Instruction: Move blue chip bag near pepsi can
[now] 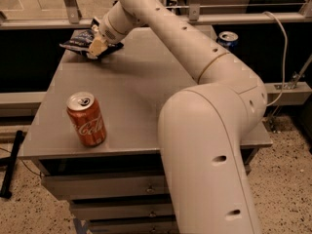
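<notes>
Grey surface (pixel 131 91) fills the middle of the frame, with a red cola can (pixel 87 119) standing at lower left. At upper left the pincer (pixel 97 46) sits clamped on the blue chip bag (pixel 75 39), crinkled dark foil with pale markings jutting past the far corner. The pepsi can (pixel 227 38) stands at upper right, well apart. The grasp looks made, but the carry across is, I judge, wholly left to do.

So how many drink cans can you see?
2. The Coca-Cola can is front left on the table; the pepsi can is far right, partly behind the arm, which may hide more. The gripper is at the blue chip bag, far left.
</notes>
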Robot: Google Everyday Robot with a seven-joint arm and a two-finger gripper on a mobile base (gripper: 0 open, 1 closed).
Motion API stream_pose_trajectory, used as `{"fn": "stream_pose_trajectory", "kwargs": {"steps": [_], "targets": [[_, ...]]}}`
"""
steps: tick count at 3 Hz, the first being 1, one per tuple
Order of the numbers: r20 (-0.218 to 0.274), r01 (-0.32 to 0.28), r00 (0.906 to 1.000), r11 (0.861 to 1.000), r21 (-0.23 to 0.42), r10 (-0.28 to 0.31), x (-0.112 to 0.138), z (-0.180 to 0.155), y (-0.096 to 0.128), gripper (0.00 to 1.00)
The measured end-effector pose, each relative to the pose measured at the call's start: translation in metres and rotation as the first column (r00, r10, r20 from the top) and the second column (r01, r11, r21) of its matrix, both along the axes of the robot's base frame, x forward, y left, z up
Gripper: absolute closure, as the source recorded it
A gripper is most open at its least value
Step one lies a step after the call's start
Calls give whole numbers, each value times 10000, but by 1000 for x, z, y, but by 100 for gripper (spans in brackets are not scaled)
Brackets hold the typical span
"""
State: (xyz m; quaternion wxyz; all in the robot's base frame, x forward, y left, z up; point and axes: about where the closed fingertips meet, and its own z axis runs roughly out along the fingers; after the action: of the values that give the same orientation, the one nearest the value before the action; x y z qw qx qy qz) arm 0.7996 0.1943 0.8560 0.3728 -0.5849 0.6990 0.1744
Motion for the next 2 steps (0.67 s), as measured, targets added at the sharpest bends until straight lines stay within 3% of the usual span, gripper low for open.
{"fn": "stream_pose_trajectory", "kwargs": {"steps": [1,2], "targets": [[982,235,9950,9988,-436,-191,-5,33,-29,100],[1807,415,9831,9965,-719,-279,-26,65,-60,100]]}}
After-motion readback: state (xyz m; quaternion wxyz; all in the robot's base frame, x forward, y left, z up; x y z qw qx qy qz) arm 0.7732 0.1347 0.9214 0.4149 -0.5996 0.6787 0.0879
